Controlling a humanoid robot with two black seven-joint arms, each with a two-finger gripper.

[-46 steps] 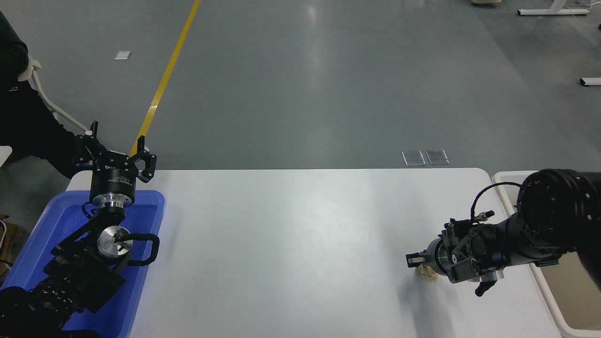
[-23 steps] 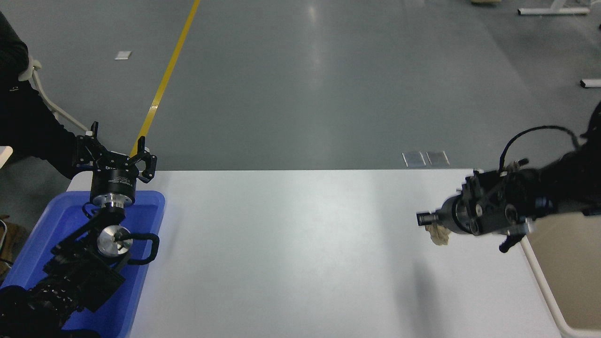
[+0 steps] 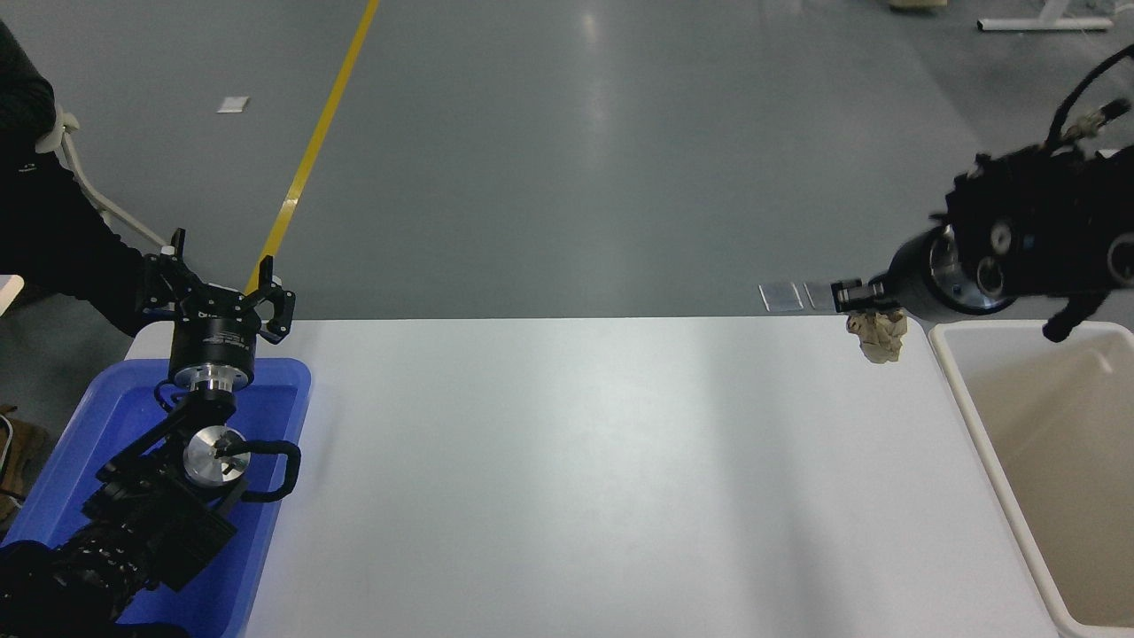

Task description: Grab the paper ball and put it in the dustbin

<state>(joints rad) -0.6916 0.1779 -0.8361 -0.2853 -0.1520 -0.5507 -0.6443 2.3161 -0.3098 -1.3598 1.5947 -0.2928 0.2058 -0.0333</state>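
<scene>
My right gripper (image 3: pixel 858 298) hangs high above the table's far right corner, shut on the tan crumpled paper ball (image 3: pixel 879 334), which dangles below its fingers clear of the table. Just to the right stands the cream-white dustbin (image 3: pixel 972 416), its beige inside open and nothing visible in it. The ball is left of the bin's near rim, not over the opening. My left gripper (image 3: pixel 221 271) is parked at the lower left above a blue tray, its fingers spread open and holding nothing.
A blue plastic tray (image 3: pixel 275 496) lies under the left arm at the table's left edge. A person in a dark sleeve (image 3: pixel 53 239) sits at the far left. The white table (image 3: pixel 567 478) spreads between tray and bin.
The right arm has lifted the paper ball off the table and carried it up and to the right, toward the dustbin. The left arm has not moved.
</scene>
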